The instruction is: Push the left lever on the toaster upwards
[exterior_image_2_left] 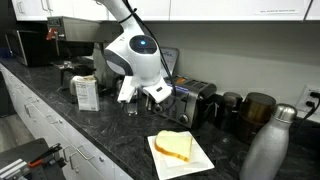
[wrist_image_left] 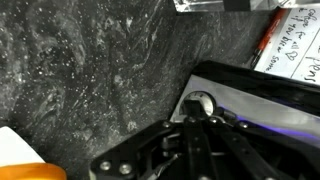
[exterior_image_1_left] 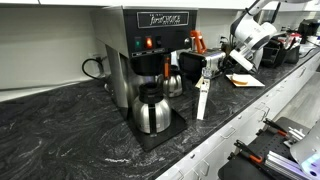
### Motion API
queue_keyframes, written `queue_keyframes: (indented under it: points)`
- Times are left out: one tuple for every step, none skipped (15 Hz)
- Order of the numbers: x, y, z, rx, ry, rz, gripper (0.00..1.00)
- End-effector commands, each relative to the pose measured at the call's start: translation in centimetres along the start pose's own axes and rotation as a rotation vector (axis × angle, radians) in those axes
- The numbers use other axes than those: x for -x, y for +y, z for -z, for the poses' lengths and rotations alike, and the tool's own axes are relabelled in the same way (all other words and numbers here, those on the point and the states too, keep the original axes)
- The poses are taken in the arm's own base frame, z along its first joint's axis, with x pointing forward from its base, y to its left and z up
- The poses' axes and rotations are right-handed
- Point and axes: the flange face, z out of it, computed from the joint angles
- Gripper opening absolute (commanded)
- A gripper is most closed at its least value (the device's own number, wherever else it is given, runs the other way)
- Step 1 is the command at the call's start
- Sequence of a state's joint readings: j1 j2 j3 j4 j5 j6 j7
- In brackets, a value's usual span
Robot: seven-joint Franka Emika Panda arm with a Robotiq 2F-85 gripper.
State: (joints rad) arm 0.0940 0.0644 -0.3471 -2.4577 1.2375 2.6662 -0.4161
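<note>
The toaster (exterior_image_2_left: 198,101) is a small shiny metal box with a dark end, standing on the dark marble counter. It also shows in an exterior view (exterior_image_1_left: 190,63) behind the coffee brewer, and in the wrist view (wrist_image_left: 262,95). My gripper (exterior_image_2_left: 160,93) hangs from the white arm at the toaster's end. In the wrist view my gripper (wrist_image_left: 199,112) has its fingers closed together, with the tips right at a round silver lever knob (wrist_image_left: 201,100) on the toaster's end. Nothing is held between the fingers. Whether the tips touch the knob is hard to tell.
A tall steel-and-black coffee brewer (exterior_image_1_left: 150,45) with a round carafe (exterior_image_1_left: 152,110) stands close by. A white box (exterior_image_2_left: 87,92), a plate with a slice of bread (exterior_image_2_left: 176,148), a steel bottle (exterior_image_2_left: 266,148) and dark canisters (exterior_image_2_left: 255,112) are on the counter.
</note>
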Motion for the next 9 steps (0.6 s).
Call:
queue_keyframes:
  points:
    - [-1.3,-0.5,-1.0,-0.023,0.036,0.014,0.00]
    - [-1.7,-0.7,-1.2,-0.031,0.043,0.017,0.00]
    - [-2.0,-0.8,-1.5,-0.036,0.049,0.019,0.00]
    - [-2.4,-0.9,-1.9,-0.042,0.055,0.020,0.00]
    - [-2.5,-0.8,-2.3,-0.042,0.057,0.020,0.00]
    - [-2.7,-0.8,-2.7,-0.044,0.060,0.020,0.00]
    - [-2.9,-0.9,-3.1,-0.047,0.064,0.021,0.00]
    - [-3.0,-0.8,-3.4,-0.049,0.067,0.019,0.00]
    - [-3.0,-0.7,-3.6,-0.051,0.071,0.019,0.00]
